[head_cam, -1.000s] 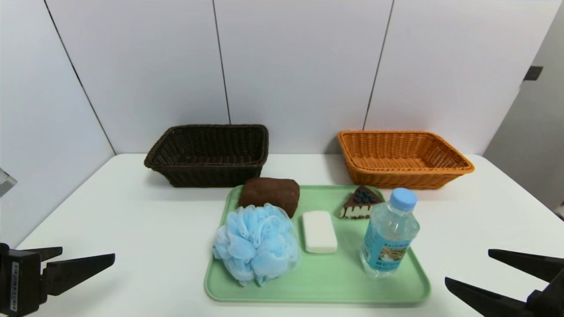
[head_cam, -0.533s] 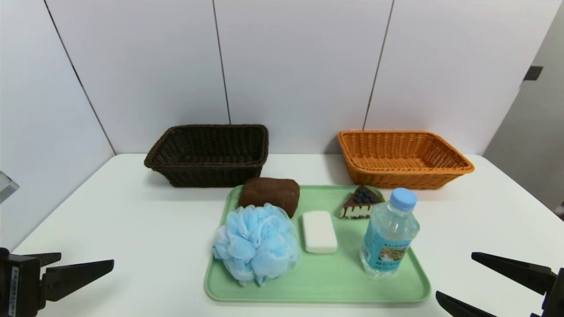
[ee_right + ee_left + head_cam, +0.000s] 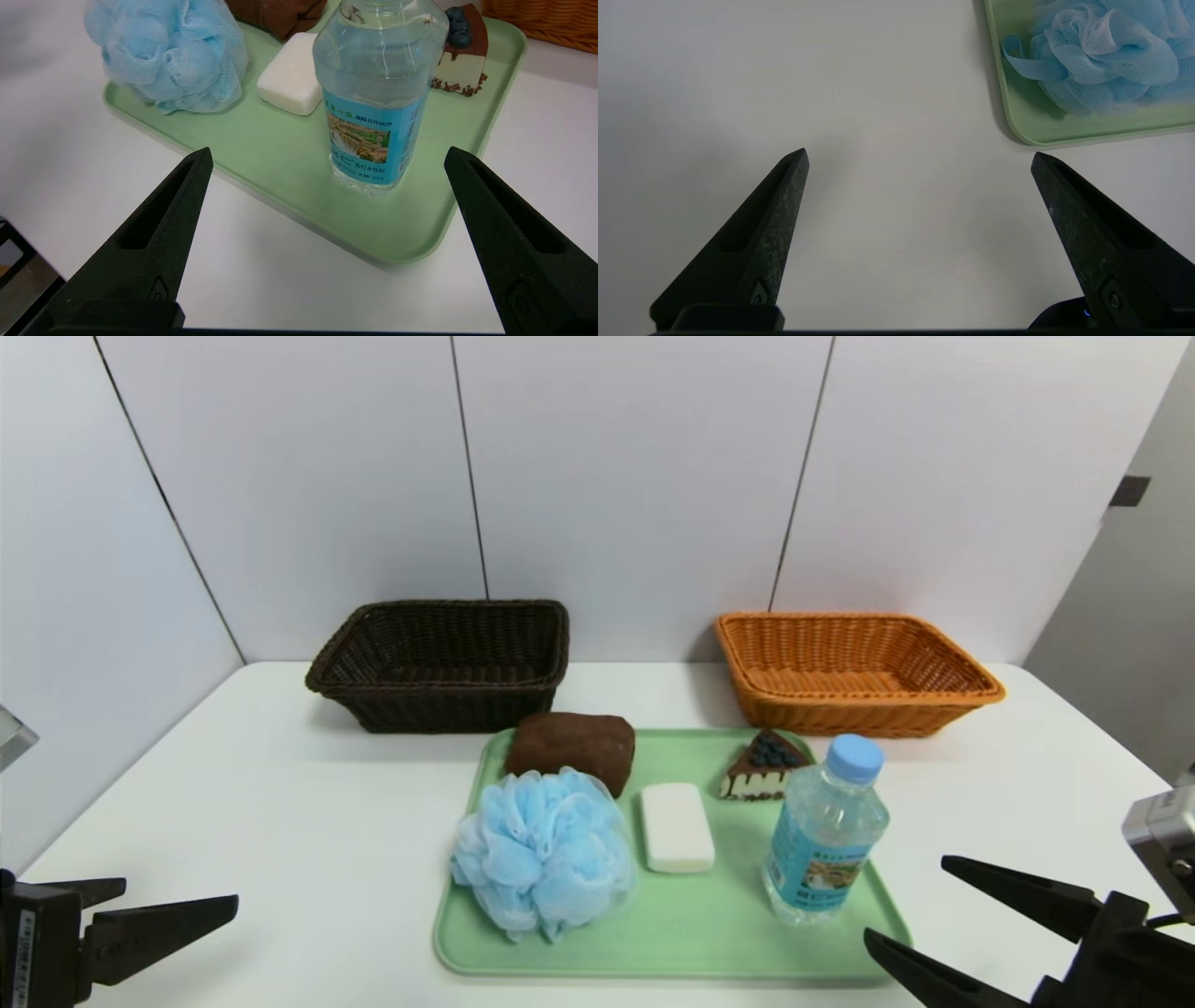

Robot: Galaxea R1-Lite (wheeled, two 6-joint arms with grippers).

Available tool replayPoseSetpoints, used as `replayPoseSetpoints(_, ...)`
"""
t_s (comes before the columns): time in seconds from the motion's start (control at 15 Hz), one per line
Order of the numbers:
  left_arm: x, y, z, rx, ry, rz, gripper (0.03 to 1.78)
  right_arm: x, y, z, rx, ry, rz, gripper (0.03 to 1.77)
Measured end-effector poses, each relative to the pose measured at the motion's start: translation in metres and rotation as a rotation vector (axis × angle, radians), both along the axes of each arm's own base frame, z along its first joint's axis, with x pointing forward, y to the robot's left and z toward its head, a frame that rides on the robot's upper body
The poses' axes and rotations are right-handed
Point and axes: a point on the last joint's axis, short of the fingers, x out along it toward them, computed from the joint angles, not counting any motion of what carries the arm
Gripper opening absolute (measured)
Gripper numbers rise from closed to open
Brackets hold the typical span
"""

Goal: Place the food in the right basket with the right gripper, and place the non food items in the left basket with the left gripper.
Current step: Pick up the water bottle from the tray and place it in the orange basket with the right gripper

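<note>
On a green tray [image 3: 672, 919] stand a clear water bottle [image 3: 824, 831] with a light-blue cap, a chocolate cake slice [image 3: 764, 766] with blueberries, a white soap bar [image 3: 677, 827], a light-blue bath pouf [image 3: 543, 852] and a brown rolled towel [image 3: 571, 748]. Behind the tray sit the dark brown basket [image 3: 442, 663] on the left and the orange basket [image 3: 851, 670] on the right, both empty. My right gripper [image 3: 906, 901] is open at the tray's near right corner, the bottle [image 3: 376, 88] ahead of its jaws. My left gripper [image 3: 177, 894] hangs open over bare table, left of the tray.
The white table [image 3: 280, 803] ends at white wall panels [image 3: 616, 476] just behind the baskets. In the left wrist view the tray's corner [image 3: 1020, 126] and the pouf [image 3: 1101, 51] lie off to one side of the jaws.
My right gripper has moved left and forward toward the tray's near right corner and the bottle. The left gripper has barely moved. Nothing on the tray has moved.
</note>
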Motion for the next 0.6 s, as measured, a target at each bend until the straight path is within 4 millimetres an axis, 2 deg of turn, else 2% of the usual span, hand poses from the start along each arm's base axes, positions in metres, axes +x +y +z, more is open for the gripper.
replayPoseSetpoints(0.27,-0.001,0.001,0.003,0.016,-0.032,0.026,1.69,0.022,0.017,-0.007,-0.008,-0.033,-0.096,1.71)
replayPoseSetpoints(0.6,-0.005,0.001,0.002,0.016,-0.041,0.025,1.69,0.037,0.03,-0.014,-0.035,-0.05,-0.176,1.71)
